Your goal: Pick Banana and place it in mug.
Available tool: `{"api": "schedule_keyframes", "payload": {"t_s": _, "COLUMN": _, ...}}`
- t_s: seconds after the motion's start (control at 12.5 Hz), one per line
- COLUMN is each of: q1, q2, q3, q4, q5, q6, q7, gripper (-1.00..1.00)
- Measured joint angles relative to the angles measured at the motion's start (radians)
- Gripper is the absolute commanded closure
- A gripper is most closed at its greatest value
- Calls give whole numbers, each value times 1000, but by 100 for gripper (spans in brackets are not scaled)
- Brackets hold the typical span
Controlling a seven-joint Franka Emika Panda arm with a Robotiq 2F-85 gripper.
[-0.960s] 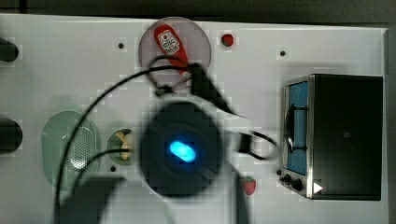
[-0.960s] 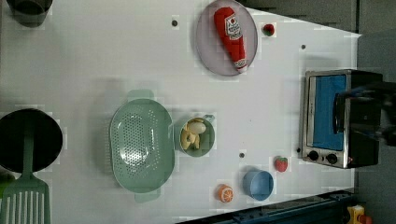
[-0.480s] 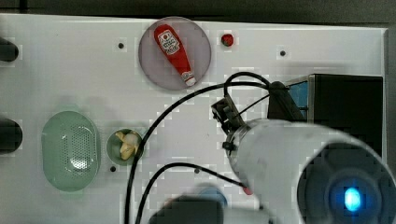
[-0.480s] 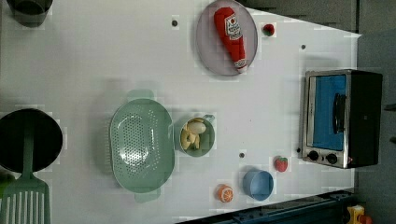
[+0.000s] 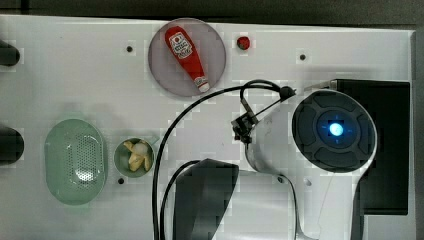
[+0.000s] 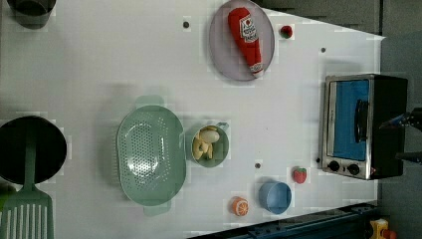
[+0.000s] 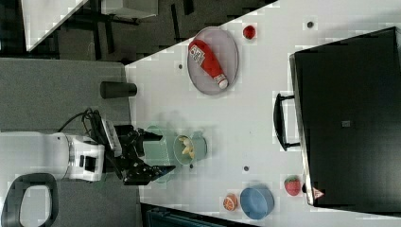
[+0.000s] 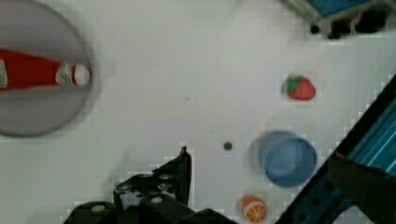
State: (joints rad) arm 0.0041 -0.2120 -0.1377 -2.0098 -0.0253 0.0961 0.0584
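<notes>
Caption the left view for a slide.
Banana sits inside the teal mug, beside the green colander on the white table.

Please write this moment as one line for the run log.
banana: inside mug | hand: open, holding nothing | colander: beside mug | ketchup bottle: lying on plate
</notes>
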Motion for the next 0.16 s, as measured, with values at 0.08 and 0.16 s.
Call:
{"api": "schedule_keyframes", "payload": {"t_s": 0.08, "q1": 5, "q2": -1, "q3": 6, "q4": 2, "q5": -11, "q6": 2, "q7": -7, "gripper": -100}}
{"api": "schedule_keyframes", "payload": {"t_s": 0.16, "q1": 15, "q2": -3, "q3": 10, "q4": 0, "q5": -17, "q6": -4, "q7": -10, "gripper": -100}}
